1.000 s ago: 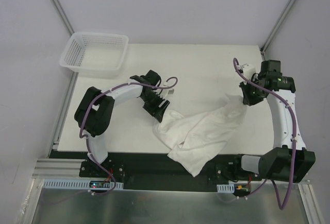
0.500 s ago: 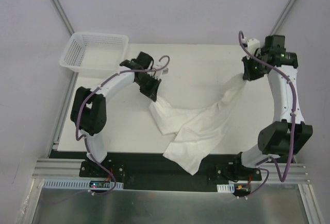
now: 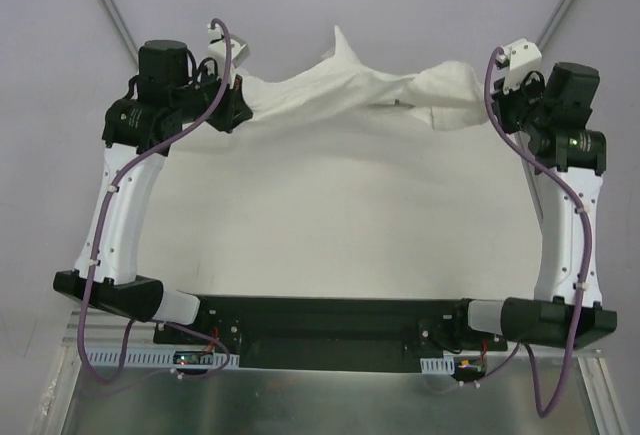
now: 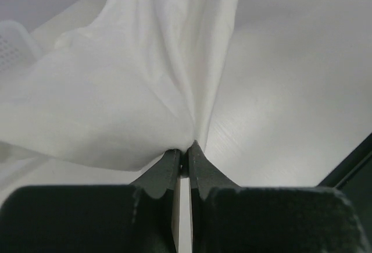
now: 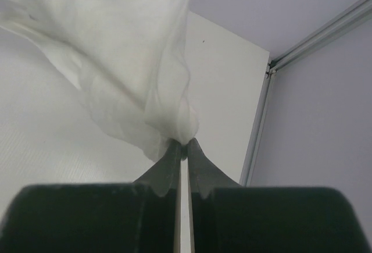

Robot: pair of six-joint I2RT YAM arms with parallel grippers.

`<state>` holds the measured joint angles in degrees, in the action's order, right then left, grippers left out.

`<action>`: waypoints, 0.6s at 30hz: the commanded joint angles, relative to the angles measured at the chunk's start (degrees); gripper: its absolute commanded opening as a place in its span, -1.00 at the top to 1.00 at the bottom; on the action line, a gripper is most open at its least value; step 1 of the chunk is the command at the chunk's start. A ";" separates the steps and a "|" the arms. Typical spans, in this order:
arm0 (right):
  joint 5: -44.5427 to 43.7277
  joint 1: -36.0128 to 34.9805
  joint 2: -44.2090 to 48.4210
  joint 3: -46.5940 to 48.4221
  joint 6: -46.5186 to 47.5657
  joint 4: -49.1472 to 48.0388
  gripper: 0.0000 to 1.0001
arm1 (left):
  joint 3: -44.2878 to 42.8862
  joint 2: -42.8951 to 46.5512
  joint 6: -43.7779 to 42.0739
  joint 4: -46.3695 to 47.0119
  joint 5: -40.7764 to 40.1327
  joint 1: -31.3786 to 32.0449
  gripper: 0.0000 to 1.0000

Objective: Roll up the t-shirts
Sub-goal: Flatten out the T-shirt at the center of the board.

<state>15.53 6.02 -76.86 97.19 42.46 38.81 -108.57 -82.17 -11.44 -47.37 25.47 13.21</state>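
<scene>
The t-shirt (image 3: 345,90) hangs stretched in the air over the table's (image 3: 340,215) far side. The left gripper (image 4: 183,151) and right gripper (image 5: 182,145) each pinch an end tight. The left arm hides the basket (image 4: 10,43).

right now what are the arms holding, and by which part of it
One t-shirt, held by both: the left jaws and the right jaws each pinch a bunched bit at opposite ends, stretching it between them. Sleeve or hem cannot be told.
</scene>
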 commanded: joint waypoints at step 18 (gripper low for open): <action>2.85 0.92 2.34 -29.96 10.10 9.36 0.94 | 3.12 -22.59 -5.43 -8.00 -8.24 -0.03 0.75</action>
<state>18.22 6.13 -70.04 62.81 53.34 45.93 -99.46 -102.04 -14.39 -55.11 23.29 13.15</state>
